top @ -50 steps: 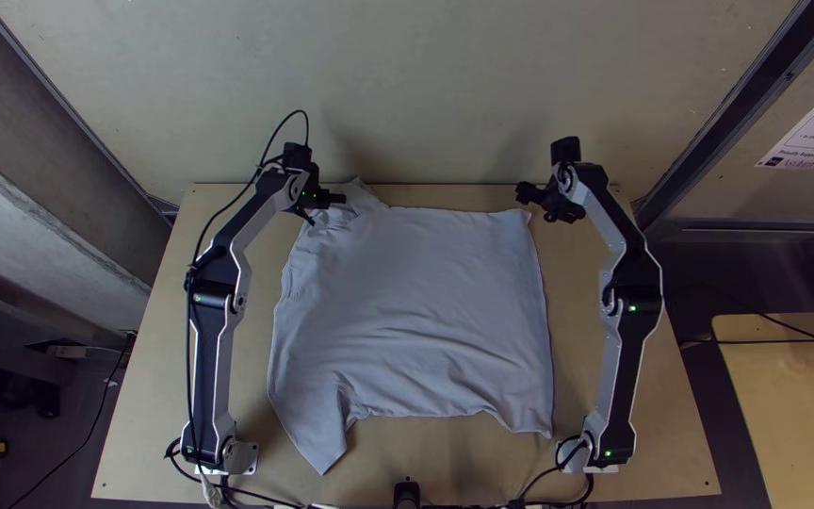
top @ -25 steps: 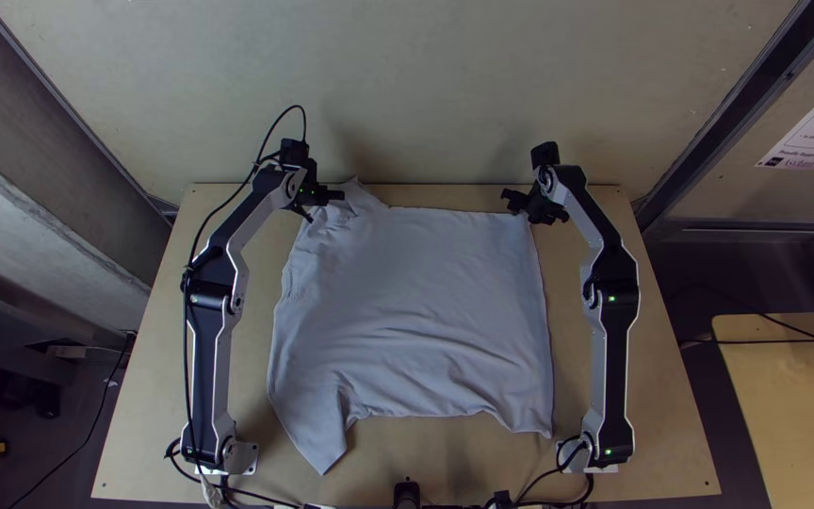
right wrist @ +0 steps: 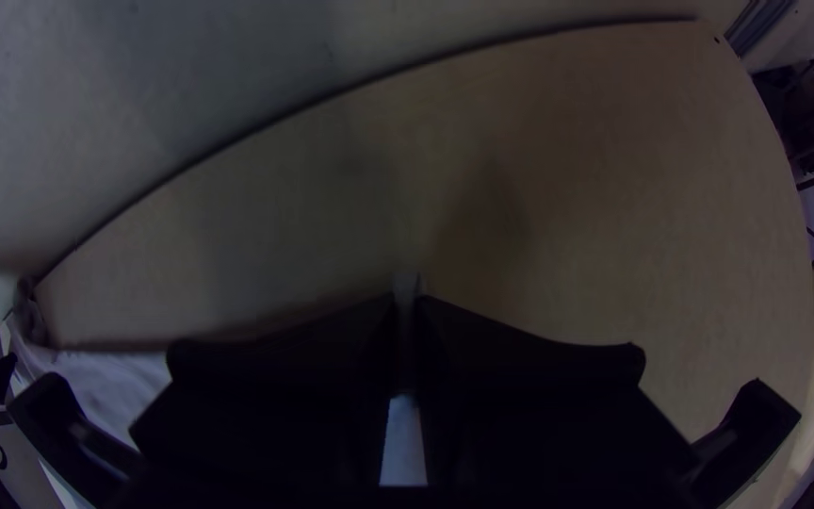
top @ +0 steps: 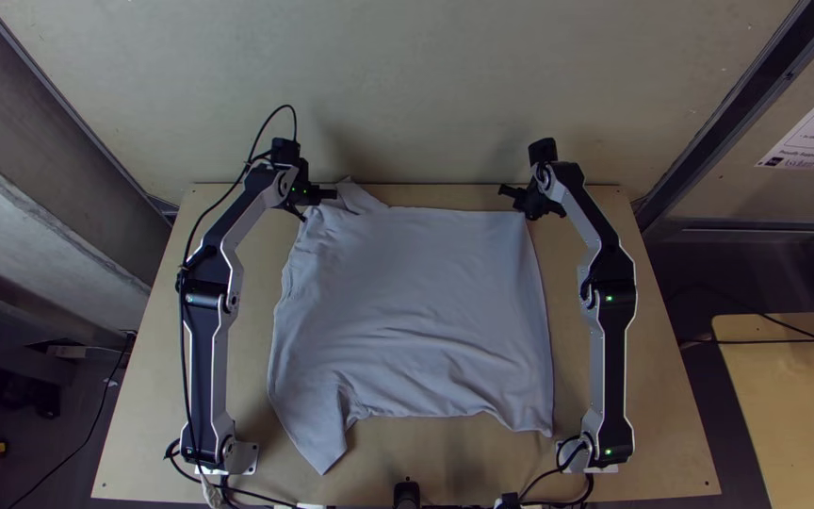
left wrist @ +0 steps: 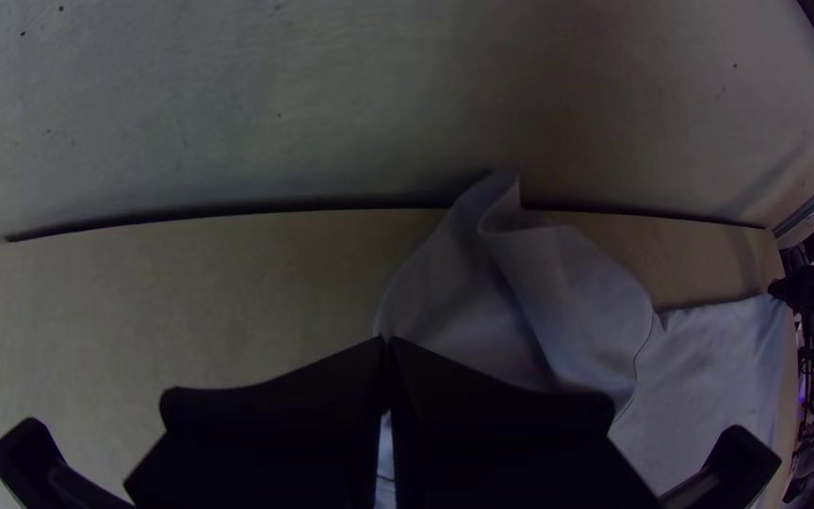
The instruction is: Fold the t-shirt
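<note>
The light grey t-shirt (top: 416, 292) lies spread on the table, wrinkled toward its near side, with one sleeve pointing to the near left. At its far left corner is my left gripper (top: 316, 204), beside a folded-over flap of cloth. My right gripper (top: 522, 205) is at the far right corner. In the left wrist view, the left gripper (left wrist: 387, 345) has its fingertips together on the edge of the shirt (left wrist: 567, 302). In the right wrist view, a narrow strip of cloth is pinched between the tips of the right gripper (right wrist: 407, 300).
The wooden table (top: 652, 405) shows bare wood around the shirt. A pale wall (top: 426, 85) rises just behind its far edge. Cables (top: 266, 498) run along the near edge, and a small black device (top: 407, 494) stands there midway.
My right gripper has moved left onto the shirt's far right corner and closed there. My left gripper has shifted slightly left, and the cloth at the far left corner has shifted with it.
</note>
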Motion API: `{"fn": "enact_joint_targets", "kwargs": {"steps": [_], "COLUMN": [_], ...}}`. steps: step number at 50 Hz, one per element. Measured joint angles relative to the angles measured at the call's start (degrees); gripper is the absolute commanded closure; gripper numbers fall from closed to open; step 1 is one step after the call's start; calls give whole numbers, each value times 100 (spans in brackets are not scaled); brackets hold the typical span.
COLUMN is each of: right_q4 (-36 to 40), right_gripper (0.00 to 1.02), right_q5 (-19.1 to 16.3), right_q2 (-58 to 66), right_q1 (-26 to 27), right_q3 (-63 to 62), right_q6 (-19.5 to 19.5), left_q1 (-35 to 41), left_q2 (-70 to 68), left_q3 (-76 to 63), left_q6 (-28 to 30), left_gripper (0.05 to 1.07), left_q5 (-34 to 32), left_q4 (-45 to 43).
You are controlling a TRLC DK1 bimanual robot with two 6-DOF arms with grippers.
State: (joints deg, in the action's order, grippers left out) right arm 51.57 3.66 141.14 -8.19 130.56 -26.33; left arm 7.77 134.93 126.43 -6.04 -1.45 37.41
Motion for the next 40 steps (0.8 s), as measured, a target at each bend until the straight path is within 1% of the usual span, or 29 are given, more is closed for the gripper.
{"fn": "enact_joint_targets", "kwargs": {"steps": [9,21,34,40], "right_q4": [-267,-570,-603,-605], "right_gripper": [100,100,100,100], "right_q5": [155,195,192,195], "right_q2": [-2,-22,-223,-367], "right_q1": [4,66,81,85], "right_q3": [11,74,74,74], "right_q6": [122,151,155,243], "left_q1": [-83,-254,-251,-212], "left_q2": [-24,-59,-299,-501], "left_q3": [0,37,48,48], "left_q6": [0,2,0,0], "left_gripper": [105,105,105,105], "left_q5": [-2,-4,-2,0], "left_q4": [-247,-708,-708,-570]}}
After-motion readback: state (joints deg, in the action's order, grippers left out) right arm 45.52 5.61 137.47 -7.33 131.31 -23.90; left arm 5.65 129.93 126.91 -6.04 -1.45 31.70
